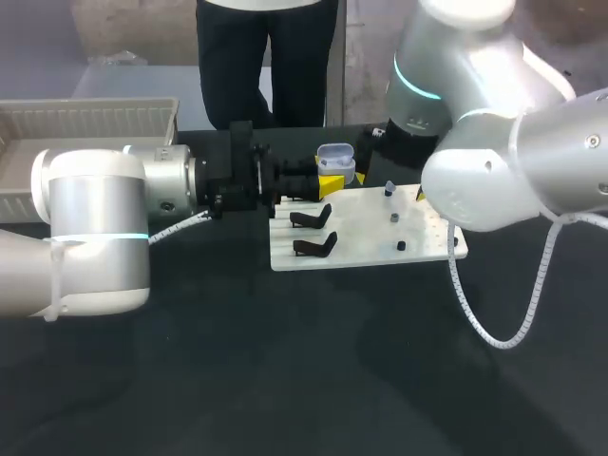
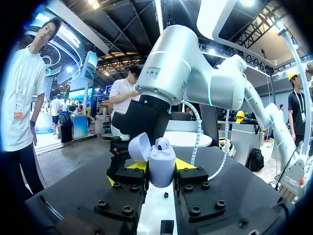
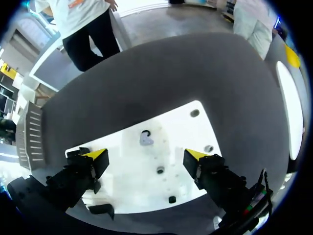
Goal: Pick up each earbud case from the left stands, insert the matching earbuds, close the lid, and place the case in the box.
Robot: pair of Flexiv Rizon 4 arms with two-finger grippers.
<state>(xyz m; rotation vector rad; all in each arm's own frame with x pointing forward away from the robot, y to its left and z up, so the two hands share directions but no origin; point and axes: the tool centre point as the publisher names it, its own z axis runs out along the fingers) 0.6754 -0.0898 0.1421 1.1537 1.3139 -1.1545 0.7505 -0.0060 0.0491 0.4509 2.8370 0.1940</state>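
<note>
My left pincer (image 2: 161, 172) is clenched on the open-lidded earbud case (image 2: 162, 160), while my right pincer (image 3: 146, 157) hangs spread wide above the white board (image 3: 182, 126).

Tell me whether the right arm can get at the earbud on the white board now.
Probably yes: the right arm holds its jaws open above the white board; the earbud sits uncovered below them.
</note>
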